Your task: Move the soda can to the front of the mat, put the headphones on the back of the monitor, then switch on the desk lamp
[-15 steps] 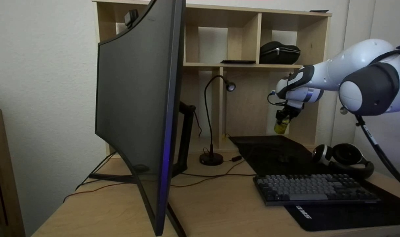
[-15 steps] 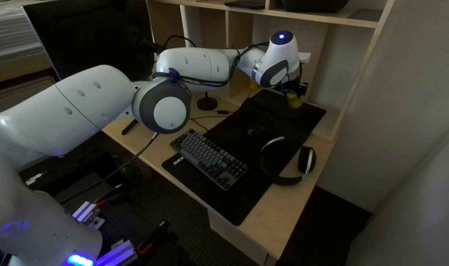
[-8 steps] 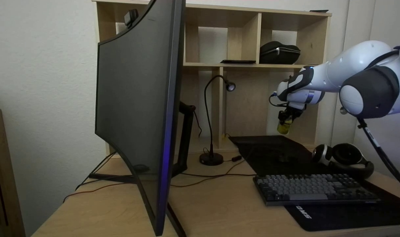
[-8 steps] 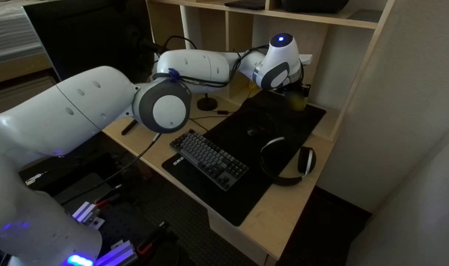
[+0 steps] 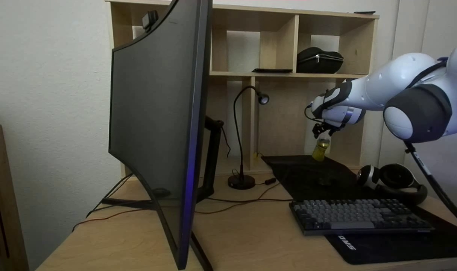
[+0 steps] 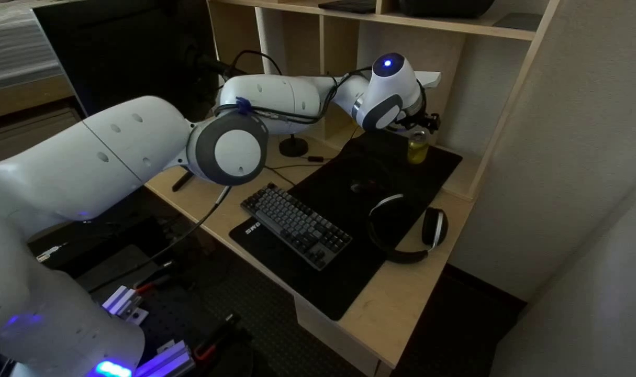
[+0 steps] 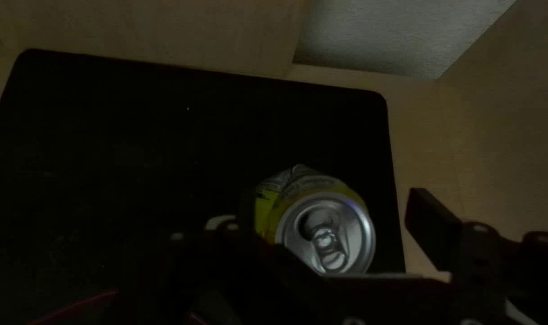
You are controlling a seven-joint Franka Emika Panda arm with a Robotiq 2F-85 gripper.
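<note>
With the robot arm (image 6: 276, 97) stretched over the pale wooden desk (image 5: 251, 241), I hold the black two-fingered claw (image 5: 324, 134) open above a small yellow-green metal soda can (image 6: 417, 150) near the desk's back right corner. In the wrist view one dark finger (image 7: 436, 234) stands clear of the can, whose silver top and pull tab show; whether the other touches it, I cannot tell. The can leans slightly over the back right part of the large flat black rectangular mat (image 6: 344, 209), which runs from near the desk's back edge to its front edge. I cannot make out whether its base meets the mat.

Toward the desk's right edge, black over-ear headphones (image 5: 397, 176) with silver trim lie partly on the mat, partly on the wood. Near the front edge, a dark keyboard (image 5: 356, 216) with grey keys straddles the mat's left side. A very large, curved dark monitor (image 5: 157, 101) on thin black legs fills the desk's left part. Between monitor and mat, near the back edge, stands a slim black gooseneck desk lamp (image 5: 242, 182) with a round base. A pale wooden shelf unit (image 5: 283, 113) lines that edge.
</note>
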